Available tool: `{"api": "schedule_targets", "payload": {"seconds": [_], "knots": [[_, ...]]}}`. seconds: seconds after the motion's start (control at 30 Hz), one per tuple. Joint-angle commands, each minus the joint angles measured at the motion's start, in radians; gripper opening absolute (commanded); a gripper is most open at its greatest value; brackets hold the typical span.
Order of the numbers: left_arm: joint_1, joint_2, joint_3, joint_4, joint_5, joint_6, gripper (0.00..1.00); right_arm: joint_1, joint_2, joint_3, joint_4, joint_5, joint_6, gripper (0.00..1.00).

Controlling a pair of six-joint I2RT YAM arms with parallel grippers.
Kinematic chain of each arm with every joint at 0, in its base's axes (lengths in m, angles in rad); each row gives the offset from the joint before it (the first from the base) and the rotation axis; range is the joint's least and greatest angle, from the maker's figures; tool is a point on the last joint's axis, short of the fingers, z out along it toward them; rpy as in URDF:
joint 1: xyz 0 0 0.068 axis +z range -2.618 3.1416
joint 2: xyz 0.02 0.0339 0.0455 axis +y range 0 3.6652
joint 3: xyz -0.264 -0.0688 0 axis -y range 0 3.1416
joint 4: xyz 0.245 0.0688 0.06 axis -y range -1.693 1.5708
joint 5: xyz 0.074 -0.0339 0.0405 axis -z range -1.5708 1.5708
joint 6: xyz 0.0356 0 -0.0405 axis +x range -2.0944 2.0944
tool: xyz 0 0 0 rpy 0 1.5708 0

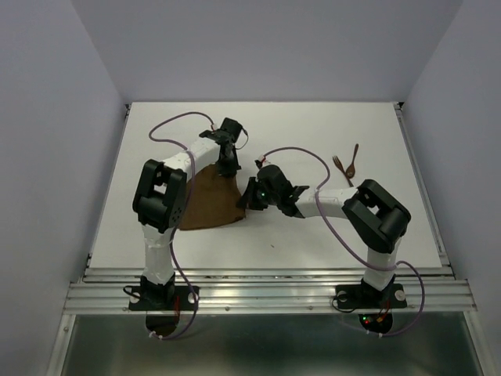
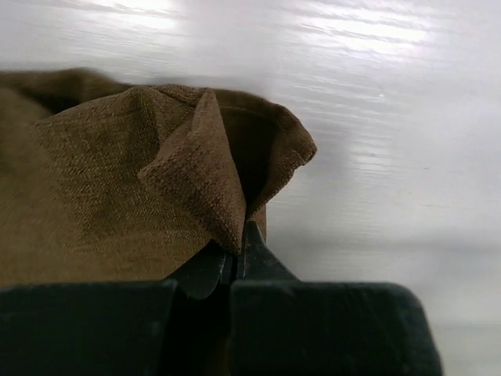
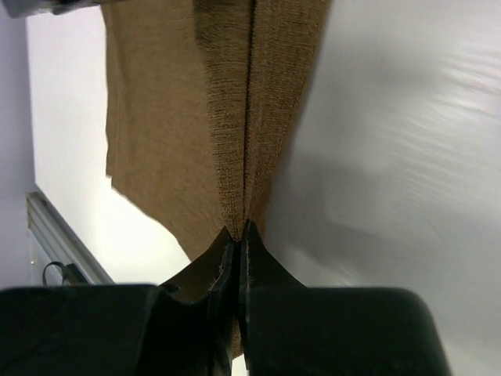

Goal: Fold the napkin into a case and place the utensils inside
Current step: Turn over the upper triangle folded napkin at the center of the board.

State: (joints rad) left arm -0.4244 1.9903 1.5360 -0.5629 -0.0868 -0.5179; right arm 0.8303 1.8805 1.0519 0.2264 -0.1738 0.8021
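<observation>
Early in the fold. Pinches the napkin [image 1: 207, 202], left of centre on the surface [image 1: 313, 235], far corner clamped tight in the left tool [image 2: 235, 252], right edge likewise in the right tool [image 3: 239, 231]. Leaves fork [image 1: 339, 164] and spoon [image 1: 353, 157] untouched, side by side. Needs folding finished, then utensils inserted.

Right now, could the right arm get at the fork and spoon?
Probably not yet. Nothing lies between it and the fork and spoon, but the right gripper is shut on the napkin edge, so it would have to let go first.
</observation>
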Motion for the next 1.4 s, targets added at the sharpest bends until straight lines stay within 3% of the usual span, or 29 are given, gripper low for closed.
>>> {"api": "schedule_targets", "payload": {"seconds": [0.0, 0.5, 0.7, 0.8, 0.93, 1.1, 1.37], "knots": [[-0.013, 0.028, 0.137, 0.262, -0.102, -0.025, 0.00, 0.018, -0.118, -0.093, -0.058, -0.105, 0.014, 0.01], [-0.088, 0.140, 0.225, 0.268, -0.094, -0.034, 0.00, -0.031, -0.175, -0.182, -0.160, -0.072, -0.060, 0.02], [-0.105, 0.163, 0.234, 0.268, -0.097, -0.041, 0.00, -0.040, -0.189, -0.201, -0.174, -0.035, -0.070, 0.16], [-0.119, 0.180, 0.243, 0.268, -0.096, -0.051, 0.00, -0.040, -0.182, -0.204, -0.183, -0.024, -0.073, 0.42], [-0.139, 0.205, 0.263, 0.259, -0.097, -0.050, 0.00, -0.040, -0.219, -0.223, -0.203, 0.014, -0.070, 0.65], [-0.151, 0.217, 0.268, 0.253, -0.094, -0.042, 0.00, -0.040, -0.369, -0.297, -0.223, 0.134, -0.055, 0.69], [-0.159, 0.291, 0.363, 0.206, -0.062, -0.019, 0.00, -0.148, -0.601, -0.368, -0.344, 0.273, -0.058, 0.70]]}}
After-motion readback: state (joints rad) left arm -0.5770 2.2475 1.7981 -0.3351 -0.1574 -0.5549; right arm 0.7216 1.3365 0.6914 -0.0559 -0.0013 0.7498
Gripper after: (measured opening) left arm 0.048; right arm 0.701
